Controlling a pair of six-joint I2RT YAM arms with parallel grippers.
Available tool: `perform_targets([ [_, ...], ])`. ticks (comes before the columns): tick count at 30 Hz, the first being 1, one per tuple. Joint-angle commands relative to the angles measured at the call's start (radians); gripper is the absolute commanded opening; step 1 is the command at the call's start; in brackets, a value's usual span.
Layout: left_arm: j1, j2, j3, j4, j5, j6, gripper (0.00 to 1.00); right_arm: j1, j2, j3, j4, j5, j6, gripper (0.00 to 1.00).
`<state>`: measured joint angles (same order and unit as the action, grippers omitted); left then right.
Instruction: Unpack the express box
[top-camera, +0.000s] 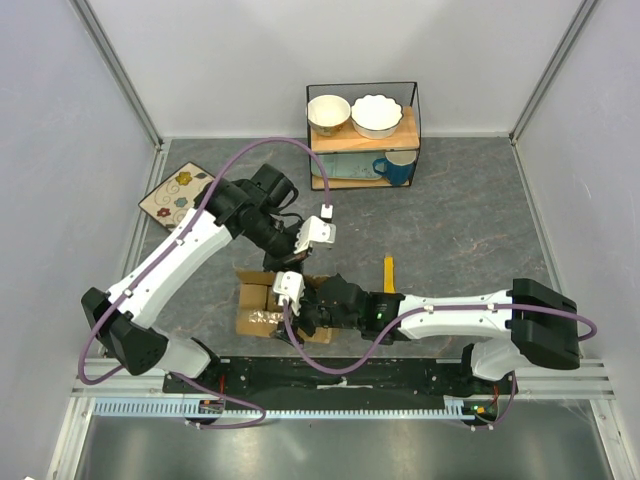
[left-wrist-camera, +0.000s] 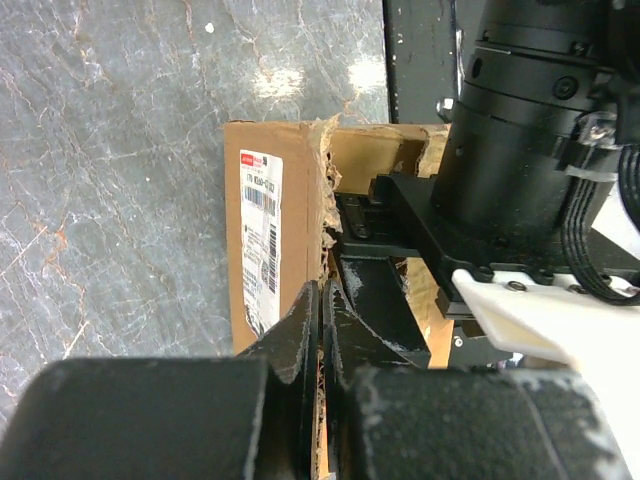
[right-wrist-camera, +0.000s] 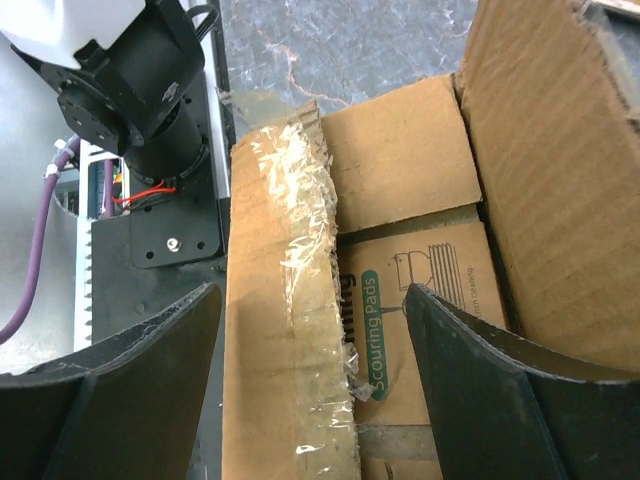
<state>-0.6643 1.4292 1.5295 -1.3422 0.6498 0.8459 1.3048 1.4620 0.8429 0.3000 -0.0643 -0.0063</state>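
Two grippers work the express box (top-camera: 255, 300) at the desk's (top-camera: 450, 220) near edge: left gripper (left-wrist-camera: 321, 300) clenched on its side wall, right gripper (right-wrist-camera: 310, 300) released, straddling the taped flap (right-wrist-camera: 280, 380). Close squarely, then fold it outward slowly.

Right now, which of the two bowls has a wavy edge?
The right-hand bowl on the rack: its rim is scalloped, while the left bowl has a smooth rim.

The express box (top-camera: 252, 300) stands open, with the left arm (top-camera: 170, 260) and right arm (top-camera: 450, 312) meeting above it. 1 yellow utility knife (top-camera: 389, 272) lies to its right; the rear wire rack (top-camera: 345, 142) holds 2 bowls (top-camera: 328, 112).
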Motion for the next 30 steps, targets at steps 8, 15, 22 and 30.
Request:
perform_targets([
  [8,-0.014,-0.023,0.04,-0.19,-0.052,-0.045,0.04,-0.01,0.004,0.004,-0.001,-0.103,0.055,0.52],
  [15,-0.012,0.007,-0.066,-0.062,-0.14,-0.064,0.06,-0.001,-0.012,0.015,0.018,-0.114,0.084,0.22],
  [22,0.041,0.083,-0.141,0.038,-0.173,-0.053,0.08,0.027,-0.04,0.022,0.01,-0.094,0.097,0.07],
  [30,0.095,0.166,-0.167,0.127,-0.183,-0.062,0.08,0.111,-0.048,0.038,-0.059,0.085,0.059,0.05],
])
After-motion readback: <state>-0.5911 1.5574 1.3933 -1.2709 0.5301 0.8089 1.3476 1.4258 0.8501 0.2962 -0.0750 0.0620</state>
